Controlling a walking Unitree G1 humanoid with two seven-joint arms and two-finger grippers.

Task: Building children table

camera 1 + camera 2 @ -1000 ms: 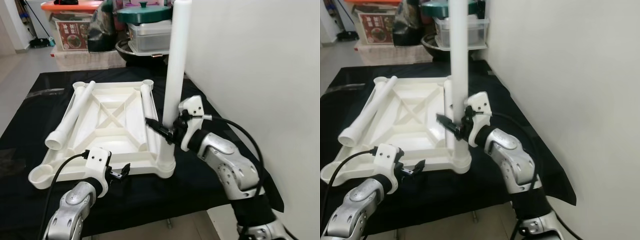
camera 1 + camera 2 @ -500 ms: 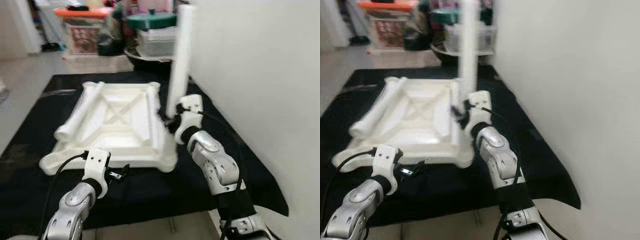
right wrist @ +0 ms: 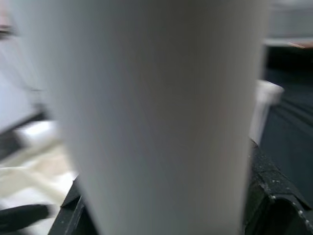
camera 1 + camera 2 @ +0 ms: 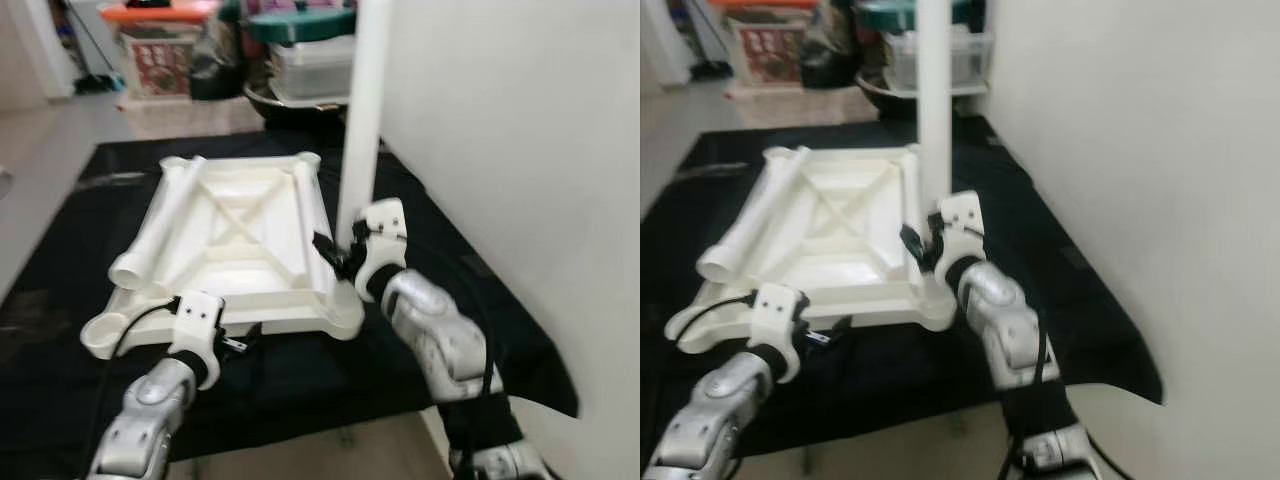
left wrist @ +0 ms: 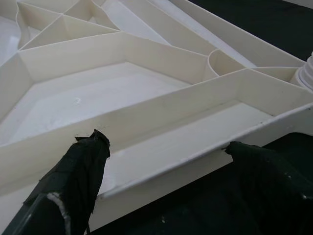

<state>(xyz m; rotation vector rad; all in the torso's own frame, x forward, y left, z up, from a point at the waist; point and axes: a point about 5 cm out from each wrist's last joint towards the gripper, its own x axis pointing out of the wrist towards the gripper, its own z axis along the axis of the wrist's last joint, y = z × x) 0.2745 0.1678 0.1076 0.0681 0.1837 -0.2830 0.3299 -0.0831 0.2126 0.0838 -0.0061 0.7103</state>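
Note:
The white children's table top (image 4: 240, 270) lies upside down on a black cloth (image 4: 60, 290). A white leg (image 4: 362, 120) stands upright in its near right corner socket. My right gripper (image 4: 340, 255) is shut on that leg low down; in the right wrist view the leg (image 3: 156, 98) sits between the fingers (image 3: 266, 196). Three loose legs lie on the top, two at the left (image 4: 160, 225) and one at the right (image 4: 305, 210). My left gripper (image 4: 243, 340) is open at the top's front rim (image 5: 161, 152), one finger (image 5: 80, 169) on each side of it.
A white wall (image 4: 500, 150) runs close along the right of the cloth. Storage boxes (image 4: 150, 50) and a lidded pot (image 4: 300, 25) stand on the floor behind. The cloth's front edge lies just before my arms. An empty socket (image 4: 105, 335) is at the near left corner.
The camera has shifted and the view has blurred. My right gripper stays on the upright leg and my left gripper stays at the front rim.

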